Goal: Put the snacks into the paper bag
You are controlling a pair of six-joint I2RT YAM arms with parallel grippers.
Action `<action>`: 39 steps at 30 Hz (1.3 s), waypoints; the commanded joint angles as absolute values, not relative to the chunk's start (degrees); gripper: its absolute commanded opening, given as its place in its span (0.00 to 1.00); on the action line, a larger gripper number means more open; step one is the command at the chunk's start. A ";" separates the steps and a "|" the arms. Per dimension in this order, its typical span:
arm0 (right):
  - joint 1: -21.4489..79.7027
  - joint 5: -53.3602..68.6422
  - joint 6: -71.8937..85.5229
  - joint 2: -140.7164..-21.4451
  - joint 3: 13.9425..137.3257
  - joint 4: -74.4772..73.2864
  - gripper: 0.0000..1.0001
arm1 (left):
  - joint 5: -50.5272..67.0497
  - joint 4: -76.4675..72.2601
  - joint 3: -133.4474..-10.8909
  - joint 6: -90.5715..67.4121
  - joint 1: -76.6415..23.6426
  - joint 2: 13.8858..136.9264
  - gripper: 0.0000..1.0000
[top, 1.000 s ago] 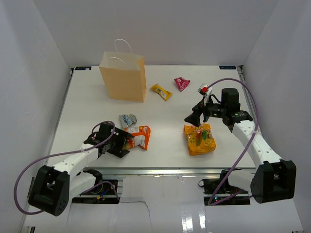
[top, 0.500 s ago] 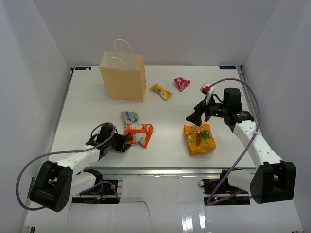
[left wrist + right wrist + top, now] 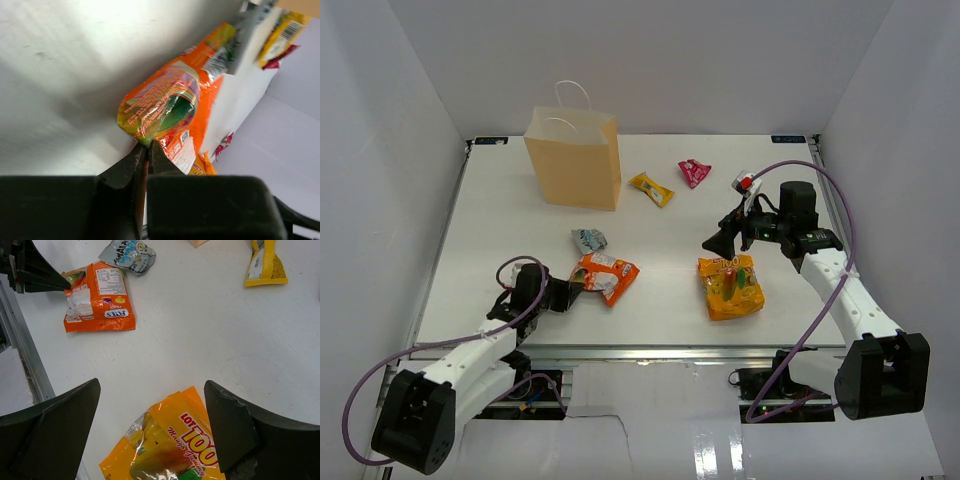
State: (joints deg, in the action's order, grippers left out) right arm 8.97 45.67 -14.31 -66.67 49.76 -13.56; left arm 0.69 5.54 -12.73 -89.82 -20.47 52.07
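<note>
My left gripper [image 3: 571, 292] is shut on the left corner of the orange-white pouch [image 3: 609, 276], whose edge is pinched between the black fingertips in the left wrist view, gripper [image 3: 148, 144], pouch [image 3: 165, 102]. The rest of the pouch [image 3: 98, 296] lies on the table. My right gripper [image 3: 718, 243] hangs open over the large orange-yellow candy bag [image 3: 730, 287], which lies flat between the wide-spread fingers in the right wrist view, gripper [image 3: 151, 388], bag [image 3: 175, 450]. The tan paper bag [image 3: 573, 158] stands upright at the back left.
A silver-blue packet [image 3: 587, 240] lies just behind the pouch. A yellow wrapper [image 3: 651, 188] and a magenta wrapper [image 3: 695, 172] lie to the right of the paper bag. White walls close in the table [image 3: 500, 215]; its metal front rail [image 3: 650, 352] runs along the near edge.
My left gripper has closed from open onto the pouch's corner and shifted slightly toward the back left, turning the pouch a little. The right arm has barely moved.
</note>
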 commanded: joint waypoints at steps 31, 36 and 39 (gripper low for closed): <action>8.53 48.60 -14.41 -65.83 48.95 -12.39 0.90 | 5.00 -8.70 -24.34 -67.07 -20.30 43.86 0.00; 8.53 48.60 -14.33 -65.92 49.04 -12.31 0.90 | 6.15 -9.49 -26.36 -65.39 -20.30 43.95 0.00; 8.53 48.60 -14.15 -66.00 49.04 -12.30 0.90 | 6.77 -9.76 -28.29 -64.43 -20.30 44.30 0.00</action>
State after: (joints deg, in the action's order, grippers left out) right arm 8.95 47.13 -14.31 -66.15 48.82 -13.56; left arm 5.10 -5.21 -24.23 -66.32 -20.47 44.80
